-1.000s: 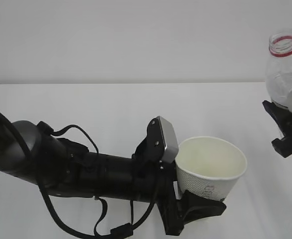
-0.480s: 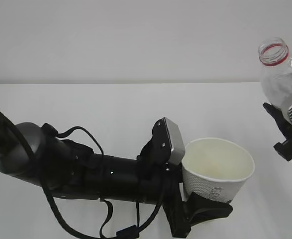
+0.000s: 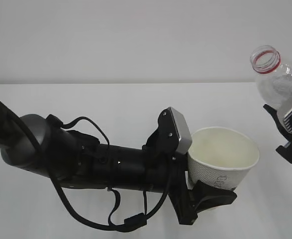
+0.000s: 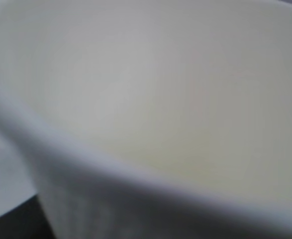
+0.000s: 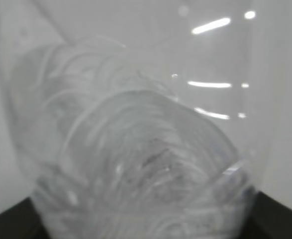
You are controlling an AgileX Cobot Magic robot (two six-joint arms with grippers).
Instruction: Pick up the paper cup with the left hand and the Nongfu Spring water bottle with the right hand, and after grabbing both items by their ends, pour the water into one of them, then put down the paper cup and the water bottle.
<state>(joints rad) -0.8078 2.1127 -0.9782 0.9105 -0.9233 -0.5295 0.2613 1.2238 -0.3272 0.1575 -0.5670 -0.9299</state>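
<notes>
White tabletop (image 3: 86, 104) runs back to a plain pale wall (image 3: 136, 40), and both arms are lifted above it. From the left a thick black arm (image 3: 86, 164) with looping cables reaches across toward the middle, ending in the left hand (image 3: 205, 196), whose black fingers (image 3: 213, 199) are clamped on the lower part of the paper cup (image 3: 224, 157). That cup sits upright or nearly so, mouth up, clear of the table, with a grey square plate (image 3: 178, 132) on the wrist just beside its left rim. Grey print shows faintly low on the cup's side. Seen from the left wrist, the cup's pale inner wall (image 4: 160, 99) fills nearly everything and is blurred, so I cannot make out whether any liquid lies inside. Over at the far right edge, the right hand (image 3: 290, 132) grips the Nongfu Spring water bottle (image 3: 277, 82) around its body, a black finger showing on the near side. This clear bottle is tilted, its open mouth with the red neck ring (image 3: 264, 56) leaning up and to the left, toward the cup but well apart from it and higher. In the right wrist view, the bottle's ribbed clear wall (image 5: 136, 149) crowds the picture, glinting with reflected lights; whether water is in it I cannot tell.
</notes>
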